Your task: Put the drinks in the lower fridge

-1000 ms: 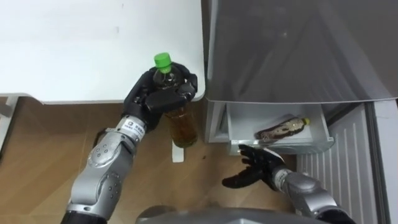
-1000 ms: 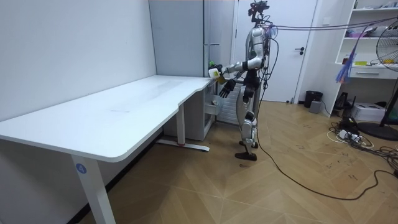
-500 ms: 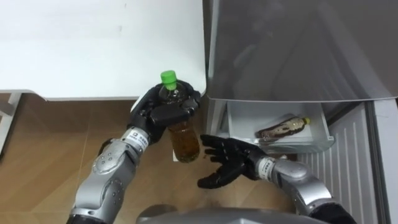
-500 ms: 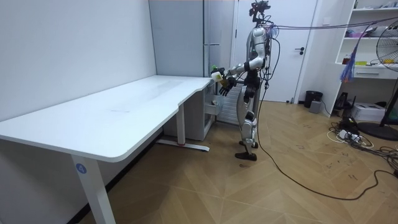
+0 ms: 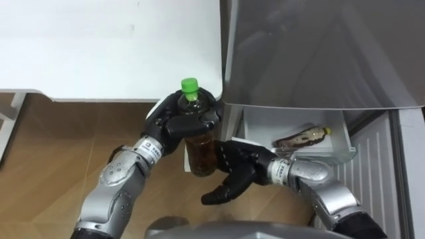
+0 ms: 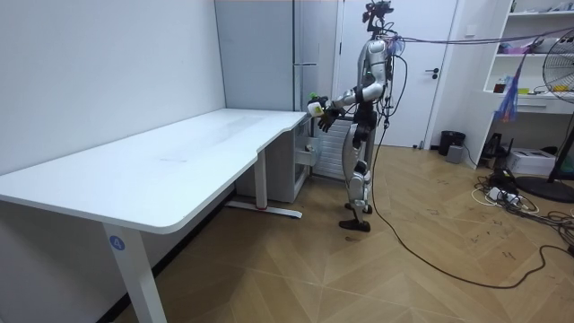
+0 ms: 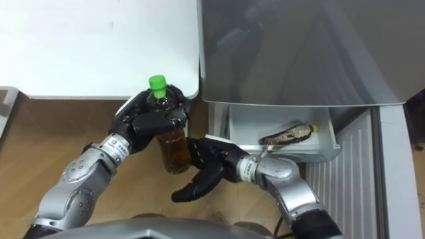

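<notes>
Between the white surface (image 5: 99,46) corner and the grey fridge (image 5: 319,53), over the wood floor (image 5: 53,146), the left hand (image 5: 182,123) is gripping a tea bottle (image 5: 200,151). Its fingers are curled round the upper body, just under the green cap (image 5: 190,85). Bottle is upright, amber liquid inside, held in the air and touching neither surface nor fridge. Right hand (image 5: 244,169) is open, fingers spread, palm toward the bottle, just beside the bottle's lower part on the fridge side; can't tell if it touches. Lower fridge drawer (image 5: 265,126) is pulled out, white inside, with a second bottle (image 5: 302,137) lying on its side in it, cap toward the right. Room view: robot stands upright at the surface's far end, facing the fridge, both arms raised in front.
</notes>
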Motion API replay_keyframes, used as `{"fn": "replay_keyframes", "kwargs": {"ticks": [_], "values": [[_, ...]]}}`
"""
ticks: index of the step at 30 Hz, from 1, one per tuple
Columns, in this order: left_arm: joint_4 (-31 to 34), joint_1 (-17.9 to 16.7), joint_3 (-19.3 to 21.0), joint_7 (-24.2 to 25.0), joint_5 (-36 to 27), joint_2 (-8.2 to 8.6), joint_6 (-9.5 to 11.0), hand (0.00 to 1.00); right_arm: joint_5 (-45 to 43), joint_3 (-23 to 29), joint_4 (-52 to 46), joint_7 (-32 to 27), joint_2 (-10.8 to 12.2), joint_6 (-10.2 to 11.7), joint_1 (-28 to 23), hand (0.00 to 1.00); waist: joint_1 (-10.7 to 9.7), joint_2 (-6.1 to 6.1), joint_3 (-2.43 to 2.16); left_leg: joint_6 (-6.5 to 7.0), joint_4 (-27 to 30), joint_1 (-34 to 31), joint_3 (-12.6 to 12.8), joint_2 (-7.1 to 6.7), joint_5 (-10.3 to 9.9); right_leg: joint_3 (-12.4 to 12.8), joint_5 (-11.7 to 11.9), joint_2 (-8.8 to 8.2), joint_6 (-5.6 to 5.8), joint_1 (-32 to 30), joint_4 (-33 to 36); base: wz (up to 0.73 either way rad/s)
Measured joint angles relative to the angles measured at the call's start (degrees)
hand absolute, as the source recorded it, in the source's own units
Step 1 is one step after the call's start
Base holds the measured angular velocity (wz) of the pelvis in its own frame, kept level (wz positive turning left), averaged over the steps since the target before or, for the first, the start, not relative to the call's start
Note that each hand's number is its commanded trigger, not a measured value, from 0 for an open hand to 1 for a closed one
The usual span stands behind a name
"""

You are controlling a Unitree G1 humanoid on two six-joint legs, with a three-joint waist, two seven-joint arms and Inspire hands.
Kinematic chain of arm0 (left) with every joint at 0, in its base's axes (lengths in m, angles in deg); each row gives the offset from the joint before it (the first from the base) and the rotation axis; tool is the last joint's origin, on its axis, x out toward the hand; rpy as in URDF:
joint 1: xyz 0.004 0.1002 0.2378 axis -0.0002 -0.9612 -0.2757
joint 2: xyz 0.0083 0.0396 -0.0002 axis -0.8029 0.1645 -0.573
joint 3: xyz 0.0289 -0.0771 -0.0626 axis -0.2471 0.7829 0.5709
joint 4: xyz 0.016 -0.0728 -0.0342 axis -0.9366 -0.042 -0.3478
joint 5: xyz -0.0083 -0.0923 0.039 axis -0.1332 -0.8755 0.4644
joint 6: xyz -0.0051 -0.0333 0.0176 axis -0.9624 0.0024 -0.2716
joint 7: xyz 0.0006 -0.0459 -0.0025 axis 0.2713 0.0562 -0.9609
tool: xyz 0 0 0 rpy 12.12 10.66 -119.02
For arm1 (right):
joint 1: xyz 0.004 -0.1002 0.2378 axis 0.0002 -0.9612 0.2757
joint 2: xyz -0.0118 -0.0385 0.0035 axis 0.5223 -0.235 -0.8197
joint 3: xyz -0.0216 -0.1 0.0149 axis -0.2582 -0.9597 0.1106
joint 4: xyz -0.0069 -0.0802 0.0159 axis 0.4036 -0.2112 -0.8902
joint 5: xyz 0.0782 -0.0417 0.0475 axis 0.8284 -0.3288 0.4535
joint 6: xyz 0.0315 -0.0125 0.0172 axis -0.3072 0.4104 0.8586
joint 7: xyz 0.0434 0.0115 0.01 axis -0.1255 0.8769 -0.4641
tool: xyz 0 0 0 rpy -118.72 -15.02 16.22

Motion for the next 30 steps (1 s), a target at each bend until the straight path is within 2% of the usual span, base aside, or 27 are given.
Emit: {"fn": "replay_keyframes", "kwargs": {"ticks": [4,6,7,8,9,10,12,20,23,30], "values": [[0.0,0.0,-0.56,0.2,0.28,-0.04,0.21,1.0,0.86,-0.11,0.01,0.39,-0.34,-0.16,-0.04,0.0,0.02,-0.13,-0.07,0.0,-0.05,0.0,0.0,-0.09,0.0,0.05,0.0,-0.09,0.0,-0.01,-0.01,0.0],[0.0,0.0,-0.93,0.16,0.28,-0.05,0.6,1.0,1.89,-0.11,0.01,0.39,-0.42,-0.3,-0.31,0.29,0.01,-0.3,-0.06,0.0,-0.14,0.14,0.0,-0.11,0.0,0.05,0.0,-0.11,0.01,0.1,0.0,0.0],[0.0,0.0,-1.11,0.11,0.28,-0.08,0.68,1.0,2.21,-0.1,0.01,0.39,-0.49,-0.32,-0.43,0.53,0.02,-0.34,-0.09,0.0,-0.2,0.19,0.0,-0.11,0.0,0.05,0.0,-0.11,0.01,0.12,0.0,0.0],[0.0,0.0,-1.41,0.1,0.28,-0.11,0.87,1.0,3.21,-0.08,0.0,0.39,-0.66,-0.45,-0.68,0.58,0.0,-0.44,-0.11,0.0,-0.23,0.22,-0.13,-0.11,0.0,0.04,0.0,-0.11,0.01,0.14,-0.01,0.0],[0.0,-0.01,-1.66,0.08,0.29,-0.12,1.11,1.0,3.71,0.02,0.0,0.39,-0.69,-0.59,-0.82,0.69,0.0,-0.51,-0.11,0.01,-0.21,0.21,-0.23,-0.1,0.0,0.03,0.0,-0.1,0.01,0.14,-0.01,0.0],[0.0,-0.02,-1.85,0.09,0.28,-0.13,1.33,1.0,3.89,0.13,0.0,0.33,-0.74,-0.65,-0.86,0.73,0.0,-0.51,-0.11,0.01,-0.21,0.21,-0.29,-0.09,0.0,0.03,0.0,-0.11,0.01,0.14,0.0,0.0],[0.0,-0.01,-2.34,0.11,0.28,-0.16,1.63,1.0,3.89,0.35,0.01,0.0,-0.88,-0.72,-0.86,1.0,-0.03,-0.51,-0.11,0.01,-0.2,0.2,-0.32,-0.08,0.0,0.01,0.01,-0.11,0.01,0.16,0.01,0.0],[0.05,0.0,-7.32,0.47,-0.02,-0.74,3.23,1.0,3.18,0.3,0.01,-2.79,-2.26,-1.97,-0.88,1.0,0.07,-0.2,-0.01,0.02,-0.26,0.57,-0.28,0.29,-0.01,0.02,0.01,-0.08,0.02,0.15,0.48,-0.02],[0.07,0.01,-8.33,1.44,-0.35,-1.03,3.98,1.0,3.21,0.01,0.01,-2.95,-2.76,-2.2,-0.89,1.0,0.02,0.07,0.13,0.02,-0.28,0.6,-0.17,0.3,-0.01,0.11,0.01,-0.08,0.02,-0.08,0.82,-0.03],[0.1,0.01,-8.84,2.5,-0.57,-1.46,4.97,1.0,3.46,-0.06,0.01,-2.75,-2.79,-2.21,-0.93,1.0,-0.03,0.13,0.07,0.01,-0.25,0.4,-0.14,0.29,-0.01,0.17,0.01,-0.07,0.02,-0.4,0.91,-0.01]]}}
